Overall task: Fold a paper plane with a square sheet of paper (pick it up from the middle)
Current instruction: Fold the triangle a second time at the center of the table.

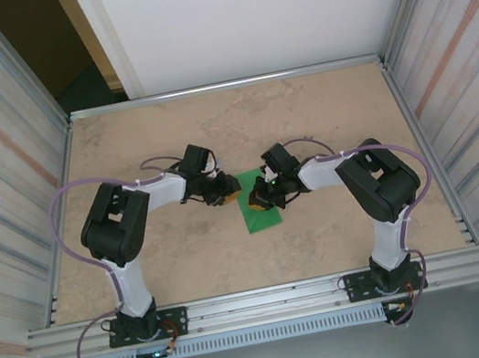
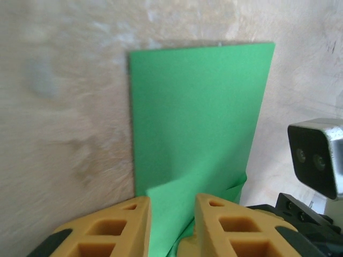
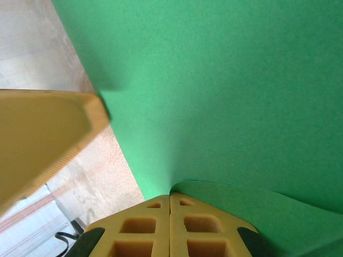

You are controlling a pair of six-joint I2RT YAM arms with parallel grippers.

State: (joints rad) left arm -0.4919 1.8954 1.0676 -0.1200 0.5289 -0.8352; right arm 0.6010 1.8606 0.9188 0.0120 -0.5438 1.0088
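Two grippers are working the paper at once. The right gripper (image 3: 170, 197) has its pads closed flush, and a lifted flap of the square sheet of paper (image 3: 225, 80) runs straight into the tips, so it reads as pinched on that edge. The left gripper (image 2: 172, 203) has its fingers a little apart, straddling the raised fold without clamping it. The sheet lies mid-table (image 1: 188, 253) between the two wrists. It is a narrow rectangle, flat except for the near corner, which bulges up. My read is that a fold is being laid over. To do it well, bring left down as a hold-down close to the crease line. Carry the flap low and across with right, and match edge to edge before pressing. Risk: thin paper skews or drags if right pulls before left bears down.
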